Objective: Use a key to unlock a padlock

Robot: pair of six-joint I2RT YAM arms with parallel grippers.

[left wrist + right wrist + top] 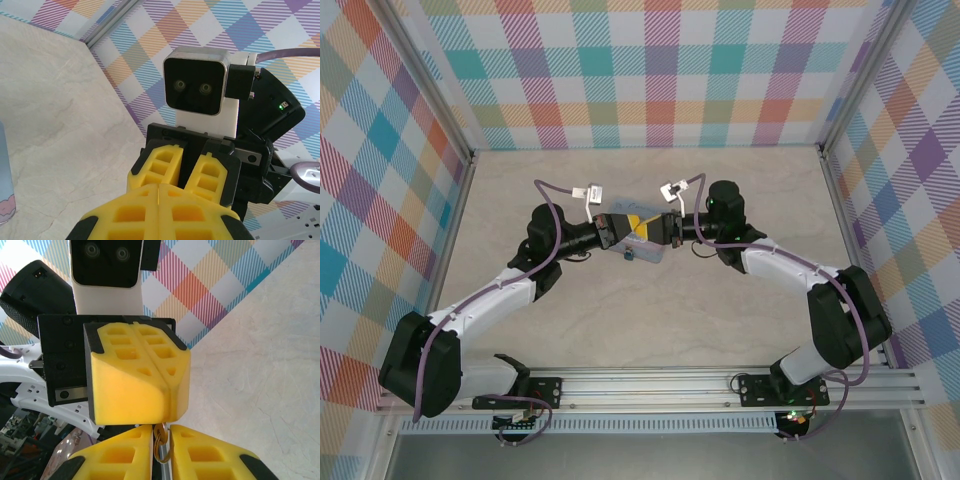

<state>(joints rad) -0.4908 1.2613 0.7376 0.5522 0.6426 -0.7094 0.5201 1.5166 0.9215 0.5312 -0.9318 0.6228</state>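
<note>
My two grippers meet tip to tip above the middle of the table. The right gripper (161, 432) is part open around the key (161, 439), a small brassy sliver with a wire ring, between its yellow fingers. The key's upper end runs against the tips of the left gripper (169, 407), whose fingers are pressed together with no gap showing. In the left wrist view the left gripper (159, 187) is shut, and the right gripper (187, 177) faces it. From above, the left gripper (634, 227) and right gripper (653, 228) touch. The padlock can be seen from above.
A pale blue printed tin (645, 253) lies on the table just below the meeting grippers; its edge (4, 175) shows at the left of the left wrist view. Checked walls enclose the marbled table (720, 320) on three sides.
</note>
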